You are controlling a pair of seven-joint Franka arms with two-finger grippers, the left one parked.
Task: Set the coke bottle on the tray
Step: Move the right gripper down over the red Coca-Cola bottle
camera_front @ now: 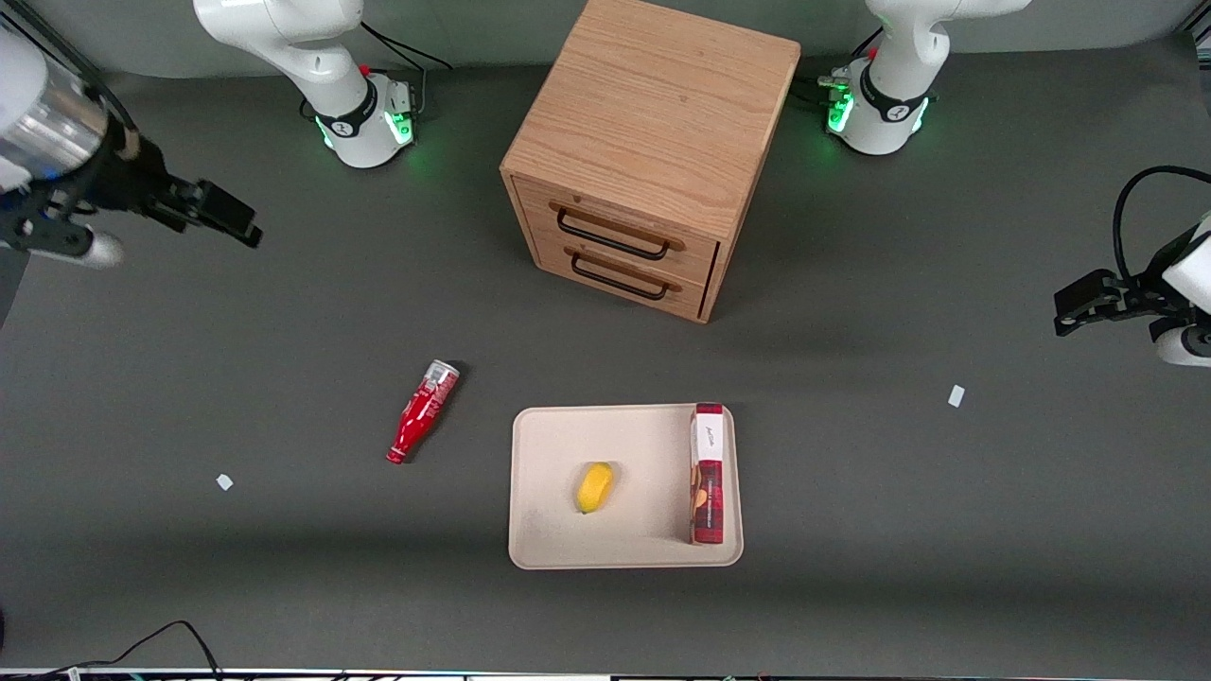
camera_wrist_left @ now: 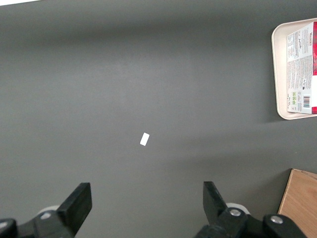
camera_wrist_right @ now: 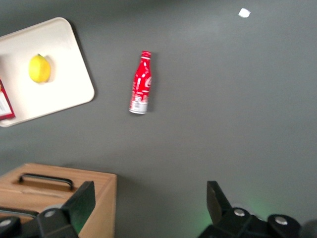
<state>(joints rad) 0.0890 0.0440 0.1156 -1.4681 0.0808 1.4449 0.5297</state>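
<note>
The coke bottle (camera_front: 423,410) is a small red bottle with a silver base. It lies on its side on the dark table beside the tray, toward the working arm's end, with its cap pointing toward the front camera. It also shows in the right wrist view (camera_wrist_right: 140,83). The beige tray (camera_front: 549,530) lies flat in front of the drawer cabinet and shows in the right wrist view (camera_wrist_right: 64,84). My gripper (camera_front: 222,213) hangs high above the table toward the working arm's end, farther from the front camera than the bottle and well apart from it. It is open and empty (camera_wrist_right: 149,192).
On the tray lie a yellow lemon (camera_front: 595,487) and a red-and-white box (camera_front: 707,473) along the rim toward the parked arm's end. A wooden two-drawer cabinet (camera_front: 653,142) stands at mid-table. Small white scraps (camera_front: 224,482) (camera_front: 956,396) lie on the table.
</note>
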